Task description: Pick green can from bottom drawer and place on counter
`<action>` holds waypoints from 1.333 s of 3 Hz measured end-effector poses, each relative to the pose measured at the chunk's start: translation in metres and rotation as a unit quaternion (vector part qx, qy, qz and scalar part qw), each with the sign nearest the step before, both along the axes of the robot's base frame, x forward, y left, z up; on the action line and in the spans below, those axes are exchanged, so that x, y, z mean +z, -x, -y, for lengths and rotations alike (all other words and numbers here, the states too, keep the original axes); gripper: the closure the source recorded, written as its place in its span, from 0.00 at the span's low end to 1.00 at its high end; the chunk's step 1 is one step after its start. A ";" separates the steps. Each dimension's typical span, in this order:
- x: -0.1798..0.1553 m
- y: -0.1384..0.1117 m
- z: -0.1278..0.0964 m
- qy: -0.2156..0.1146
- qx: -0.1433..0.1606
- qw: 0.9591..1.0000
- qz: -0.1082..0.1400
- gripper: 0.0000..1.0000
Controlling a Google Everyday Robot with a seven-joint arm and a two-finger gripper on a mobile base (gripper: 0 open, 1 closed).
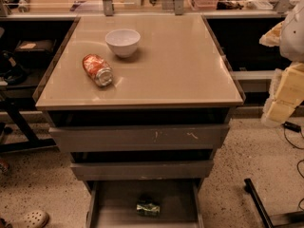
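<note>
The green can (148,208) lies on its side on the floor of the bottom drawer (110,208), which is pulled open at the foot of the cabinet. The counter (180,65) is the wide glossy beige top above the three drawers. My gripper (280,109) hangs at the right edge of the view, pale and yellowish, beside the counter's right side. It is well above the bottom drawer, to its right, and far from the green can. It holds nothing that I can see.
A white bowl (123,42) and an orange-red can (98,70) lying on its side sit on the counter's left half. The two upper drawers (140,137) stand slightly pulled out. A dark metal leg (259,203) and cables lie on the floor at right.
</note>
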State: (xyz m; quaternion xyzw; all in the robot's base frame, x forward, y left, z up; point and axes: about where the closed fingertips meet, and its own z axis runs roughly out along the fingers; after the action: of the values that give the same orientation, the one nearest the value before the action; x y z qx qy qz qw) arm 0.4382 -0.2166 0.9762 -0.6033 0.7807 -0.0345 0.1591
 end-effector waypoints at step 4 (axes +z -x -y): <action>-0.101 0.058 -0.023 -0.030 -0.032 0.997 -0.069 0.00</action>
State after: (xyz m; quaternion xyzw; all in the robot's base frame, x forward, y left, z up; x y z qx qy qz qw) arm 0.3799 -0.1933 0.8755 -0.5734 0.8097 0.0257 0.1221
